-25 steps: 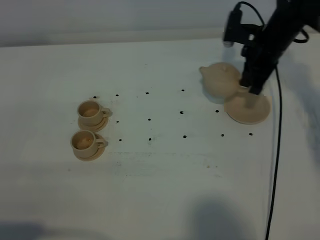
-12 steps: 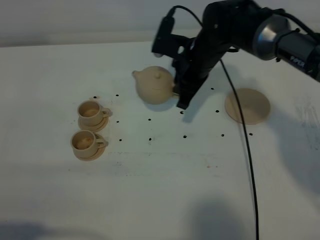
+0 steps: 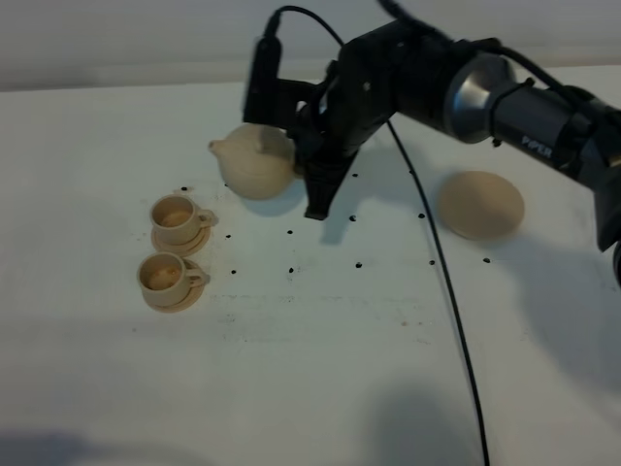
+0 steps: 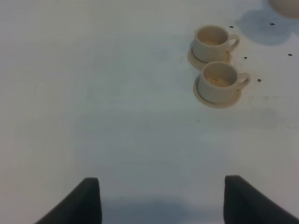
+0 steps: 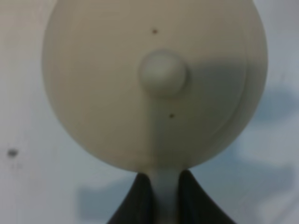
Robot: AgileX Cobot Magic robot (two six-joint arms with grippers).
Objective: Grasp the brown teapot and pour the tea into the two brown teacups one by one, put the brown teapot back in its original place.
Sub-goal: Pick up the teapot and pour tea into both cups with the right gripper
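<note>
The brown teapot (image 3: 254, 162) hangs in the air above the table, spout pointing left toward the cups. My right gripper (image 3: 309, 167) is shut on its handle; in the right wrist view the fingers (image 5: 140, 198) pinch the handle below the lidded teapot (image 5: 154, 79). The two brown teacups (image 3: 176, 217) (image 3: 163, 277) stand on their saucers at the left, also seen in the left wrist view (image 4: 212, 41) (image 4: 218, 80). The flat tan disc (image 3: 480, 204) lies bare at the right. My left gripper (image 4: 159, 200) is open and empty, well short of the cups.
Small black dots (image 3: 290, 233) mark the white table between the cups and the disc. A black cable (image 3: 441, 282) trails from the right arm down across the table toward the front edge.
My right gripper has carried the teapot from beside the disc leftward across the table, now close above and right of the far cup. The cups and disc have not moved.
</note>
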